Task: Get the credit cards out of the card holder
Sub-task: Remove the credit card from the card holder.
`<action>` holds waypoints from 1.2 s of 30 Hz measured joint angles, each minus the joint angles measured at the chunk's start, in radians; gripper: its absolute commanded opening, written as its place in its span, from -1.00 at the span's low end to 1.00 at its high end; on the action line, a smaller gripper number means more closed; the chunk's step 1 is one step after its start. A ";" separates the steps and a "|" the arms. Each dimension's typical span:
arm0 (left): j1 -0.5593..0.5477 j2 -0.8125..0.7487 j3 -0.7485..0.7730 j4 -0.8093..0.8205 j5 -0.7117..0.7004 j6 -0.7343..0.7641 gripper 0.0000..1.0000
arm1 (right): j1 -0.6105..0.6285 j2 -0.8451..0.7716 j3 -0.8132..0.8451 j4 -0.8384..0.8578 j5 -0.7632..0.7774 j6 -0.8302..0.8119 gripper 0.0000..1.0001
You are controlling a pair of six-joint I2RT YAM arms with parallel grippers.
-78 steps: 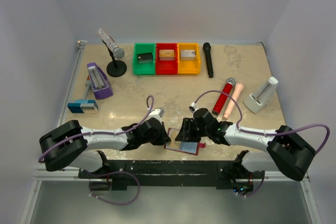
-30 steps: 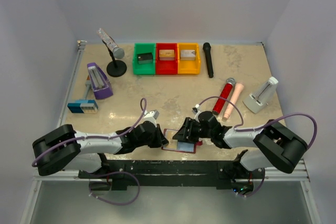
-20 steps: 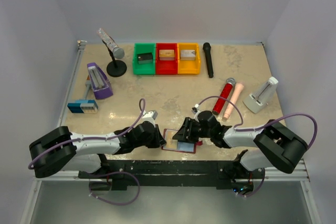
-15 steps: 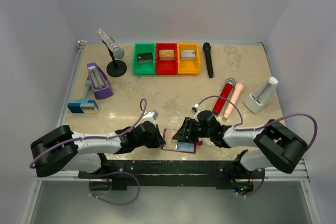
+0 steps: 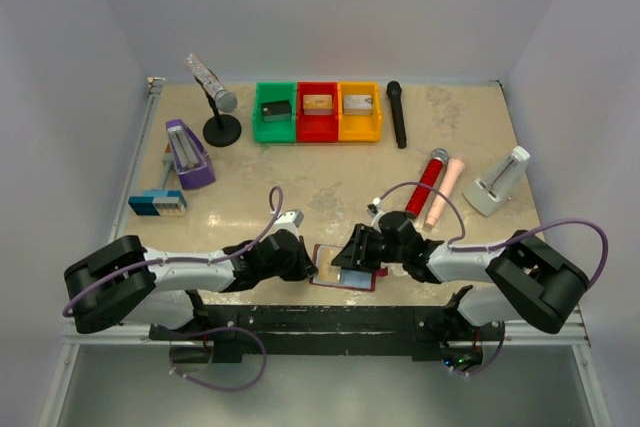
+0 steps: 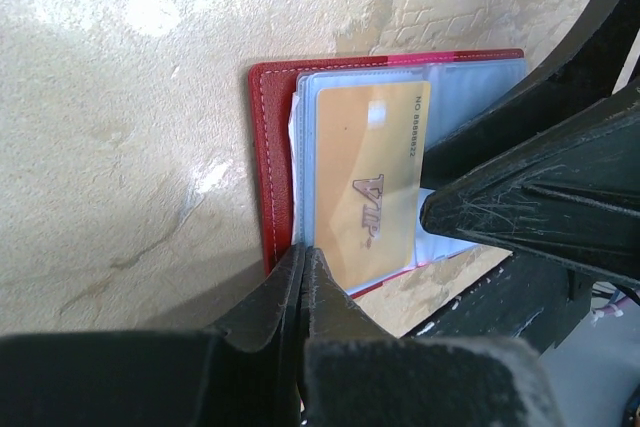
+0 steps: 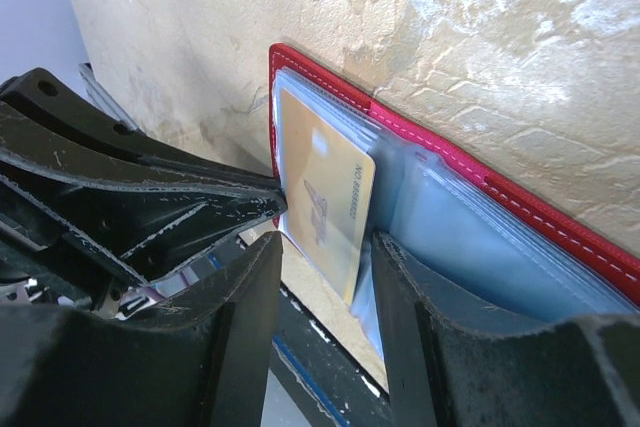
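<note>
The open wallet (image 6: 275, 167) lay at the worktop's (image 5: 330, 182) near edge, gold card (image 6: 365, 177) pocketed; left fingers (image 6: 265, 315) were closed, right fingers (image 7: 228, 332) parted astride it.

The dark red stitched card holder (image 6: 272, 177) looked like matt leather, its clear pockets (image 7: 480, 237) glossy plastic; the gold-tan card (image 6: 365, 182) was smooth, the beige tabletop (image 6: 120, 127) rough.

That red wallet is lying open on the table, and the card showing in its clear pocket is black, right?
Not quite. The wallet does lie open on the table, but the card showing in its clear pocket is gold-tan, not black. The left wrist view shows it plainly.
</note>
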 measured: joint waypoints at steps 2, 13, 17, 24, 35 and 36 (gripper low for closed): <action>0.000 0.008 0.000 0.010 0.001 -0.002 -1.00 | -0.003 -0.003 -0.010 0.014 0.000 -0.004 -0.11; 0.005 0.026 0.000 0.031 0.014 -0.006 -1.00 | -0.011 0.010 -0.038 0.103 -0.031 -0.026 -0.04; 0.006 0.027 0.000 0.034 0.015 -0.006 -1.00 | -0.017 0.019 -0.039 0.120 -0.047 -0.029 -0.04; 0.007 0.038 0.000 0.048 0.025 -0.006 -1.00 | -0.028 0.045 -0.039 0.154 -0.072 -0.029 -0.05; 0.018 0.046 0.000 0.059 0.049 0.002 -1.00 | -0.053 0.089 -0.039 0.204 -0.127 -0.026 -0.06; 0.018 0.046 0.000 0.059 0.049 0.002 -1.00 | -0.055 0.094 -0.039 0.215 -0.127 -0.025 -0.05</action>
